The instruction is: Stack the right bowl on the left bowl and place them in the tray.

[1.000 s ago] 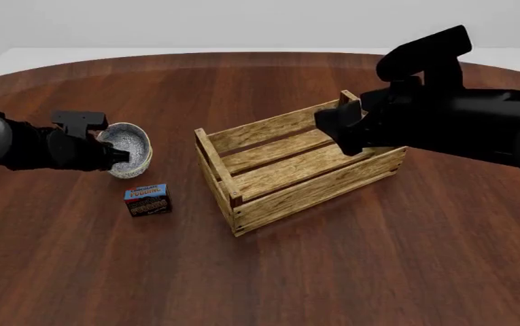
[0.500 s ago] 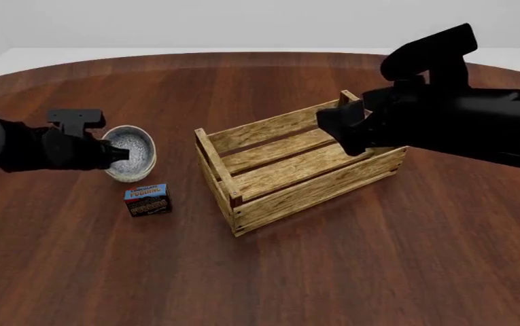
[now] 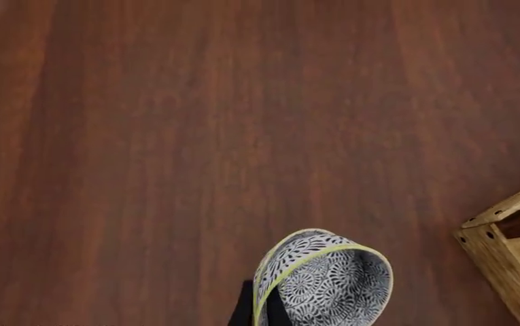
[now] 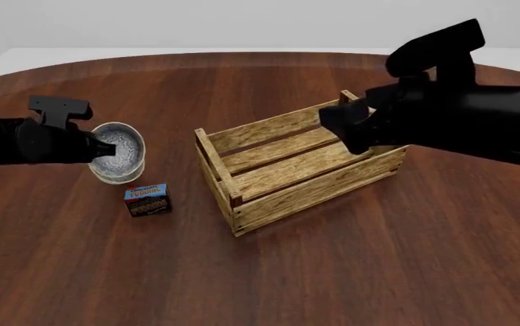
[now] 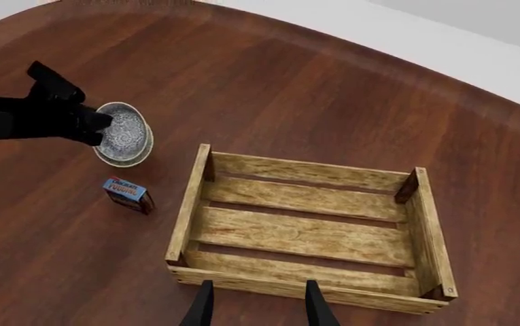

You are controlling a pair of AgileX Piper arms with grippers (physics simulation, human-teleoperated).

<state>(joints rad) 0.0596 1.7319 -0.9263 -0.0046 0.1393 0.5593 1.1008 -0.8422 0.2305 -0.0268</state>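
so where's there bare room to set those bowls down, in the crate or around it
The crate floor is bare from wall to wall, with nothing in it. Open table lies on its near side and between crate and pudding box. It is crowded at the left, where the left gripper holds the bowls just behind the box.

From the arms' side we look forward and down over the whole table point(image 4: 351, 272). Our left wrist camera sits close above the wood, catching a bowl point(image 3: 327, 282) and one corner of the tray point(image 3: 504, 244). Our right wrist camera looks down from higher, taking in the entire tray point(image 5: 305, 231). All three views share bowl and tray.
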